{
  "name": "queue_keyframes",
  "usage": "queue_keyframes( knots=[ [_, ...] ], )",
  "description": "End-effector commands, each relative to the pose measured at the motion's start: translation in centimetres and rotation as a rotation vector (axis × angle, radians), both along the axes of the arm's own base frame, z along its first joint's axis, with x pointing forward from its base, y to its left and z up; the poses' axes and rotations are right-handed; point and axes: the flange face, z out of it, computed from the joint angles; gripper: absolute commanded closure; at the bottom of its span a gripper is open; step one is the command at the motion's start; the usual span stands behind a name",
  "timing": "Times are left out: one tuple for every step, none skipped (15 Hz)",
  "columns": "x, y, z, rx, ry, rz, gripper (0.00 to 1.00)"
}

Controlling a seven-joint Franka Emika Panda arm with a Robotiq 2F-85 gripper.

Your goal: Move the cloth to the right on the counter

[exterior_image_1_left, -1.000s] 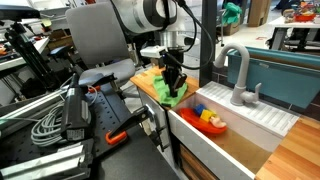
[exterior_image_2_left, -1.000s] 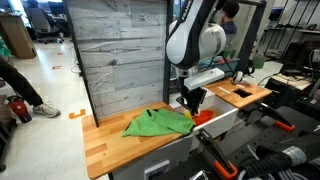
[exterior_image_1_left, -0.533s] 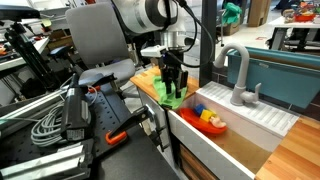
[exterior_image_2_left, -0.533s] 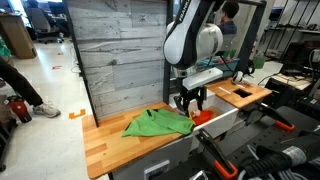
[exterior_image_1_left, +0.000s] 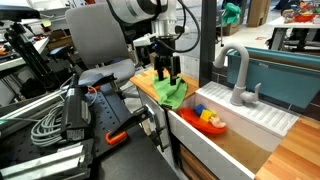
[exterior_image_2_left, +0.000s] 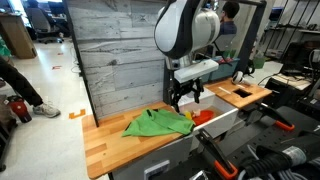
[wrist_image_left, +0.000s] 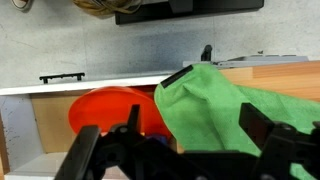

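The green cloth [exterior_image_2_left: 158, 123] lies crumpled on the wooden counter [exterior_image_2_left: 105, 139], its end next to the sink's edge; in an exterior view it shows as a green heap [exterior_image_1_left: 171, 94]. My gripper [exterior_image_2_left: 186, 97] hangs open a short way above that end of the cloth, with nothing between its fingers. In the wrist view the cloth [wrist_image_left: 225, 100] fills the right half below the open gripper [wrist_image_left: 195, 128], whose dark fingers [wrist_image_left: 262, 128] stand wide apart on either side.
A white sink [exterior_image_1_left: 240, 125] adjoins the counter, with a red bowl [exterior_image_1_left: 210, 121] of toys in it and a grey faucet [exterior_image_1_left: 238, 75] behind. The red bowl [wrist_image_left: 110, 110] sits just beside the cloth. A wood-panel wall [exterior_image_2_left: 120, 50] backs the counter.
The gripper has opened, let go of the cloth and risen above it. The cloth stays on the counter by the sink.
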Motion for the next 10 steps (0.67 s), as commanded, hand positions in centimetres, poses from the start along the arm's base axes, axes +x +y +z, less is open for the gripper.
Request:
queue_keyframes(
  knots=[
    [-0.2,0.6,1.0,0.005,-0.006,0.003,0.00],
    [-0.5,1.0,1.9,0.008,-0.005,0.005,0.00],
    [-0.8,1.3,2.7,0.010,-0.003,0.005,0.00],
    [-1.0,1.3,3.1,0.011,-0.002,0.005,0.00],
    [-1.1,1.2,3.2,0.012,-0.002,0.004,0.00],
    [-1.2,1.2,3.2,0.011,0.000,0.004,0.00],
    [-1.3,1.2,3.1,0.011,0.003,0.004,0.00],
    [-1.4,1.2,3.1,0.010,0.004,0.003,0.00],
    [-1.4,1.2,3.0,0.010,0.005,0.003,0.00],
    [-1.4,1.2,3.0,0.010,0.005,0.003,0.00]
  ],
)
